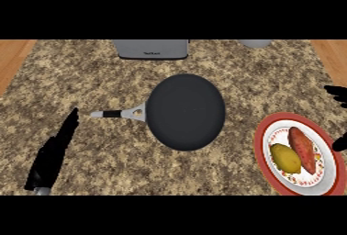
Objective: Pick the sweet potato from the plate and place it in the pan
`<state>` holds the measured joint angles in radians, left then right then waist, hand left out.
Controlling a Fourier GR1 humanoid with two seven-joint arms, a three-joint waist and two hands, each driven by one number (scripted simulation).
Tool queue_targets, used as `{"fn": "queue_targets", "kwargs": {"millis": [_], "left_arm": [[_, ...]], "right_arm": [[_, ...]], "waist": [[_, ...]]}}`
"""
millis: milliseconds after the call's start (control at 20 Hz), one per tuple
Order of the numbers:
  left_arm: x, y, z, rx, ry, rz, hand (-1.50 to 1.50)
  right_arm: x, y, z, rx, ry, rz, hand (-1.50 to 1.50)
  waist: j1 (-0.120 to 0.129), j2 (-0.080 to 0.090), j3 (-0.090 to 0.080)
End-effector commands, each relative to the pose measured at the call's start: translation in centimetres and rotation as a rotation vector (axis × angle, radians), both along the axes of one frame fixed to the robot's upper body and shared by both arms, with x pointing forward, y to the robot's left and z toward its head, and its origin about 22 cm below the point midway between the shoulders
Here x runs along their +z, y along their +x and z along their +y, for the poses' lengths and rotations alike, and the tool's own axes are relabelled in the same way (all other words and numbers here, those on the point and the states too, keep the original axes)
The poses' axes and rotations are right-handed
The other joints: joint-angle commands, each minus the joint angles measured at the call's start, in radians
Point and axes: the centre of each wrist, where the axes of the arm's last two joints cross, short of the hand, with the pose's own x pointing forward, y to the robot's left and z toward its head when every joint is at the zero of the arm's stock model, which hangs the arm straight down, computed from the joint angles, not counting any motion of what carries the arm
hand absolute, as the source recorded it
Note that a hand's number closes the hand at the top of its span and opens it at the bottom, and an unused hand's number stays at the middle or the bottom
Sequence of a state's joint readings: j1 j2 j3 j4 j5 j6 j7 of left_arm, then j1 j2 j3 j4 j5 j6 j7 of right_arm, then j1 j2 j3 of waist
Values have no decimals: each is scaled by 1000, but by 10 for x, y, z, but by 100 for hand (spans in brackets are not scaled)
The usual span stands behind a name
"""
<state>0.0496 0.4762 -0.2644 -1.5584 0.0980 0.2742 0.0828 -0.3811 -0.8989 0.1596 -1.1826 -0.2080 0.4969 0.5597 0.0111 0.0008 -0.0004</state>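
Lying on the plate (263, 151) beside a yellow fruit (286, 158), the sweet potato (303, 149) is flanked by right hand (337, 95) fingers held apart, apparently for grasping, while the pan (186, 111) is kept empty mid-desk (81, 73).

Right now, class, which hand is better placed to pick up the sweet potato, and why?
The right hand: it shows beside the plate holding the sweet potato. The left hand lies to the left of the pan.
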Motion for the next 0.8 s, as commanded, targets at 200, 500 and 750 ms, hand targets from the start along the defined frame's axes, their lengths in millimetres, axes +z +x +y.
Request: {"fn": "queue_targets", "kwargs": {"millis": [200, 500, 750], "left_arm": [[6, 9, 11, -9, 12, -10, 0], [16, 4, -12, 7, -12, -8, 0], [-11, -1, -11, -4, 19, 6, 0]], "right_arm": [[-2, 23, 29, 112, -127, 202, -150], [-19, 31, 51, 118, -150, 260, -150], [-30, 35, 65, 133, -146, 289, -150]], "waist": [[2, 1, 0], [-3, -1, 0], [-6, 0, 0]]}}
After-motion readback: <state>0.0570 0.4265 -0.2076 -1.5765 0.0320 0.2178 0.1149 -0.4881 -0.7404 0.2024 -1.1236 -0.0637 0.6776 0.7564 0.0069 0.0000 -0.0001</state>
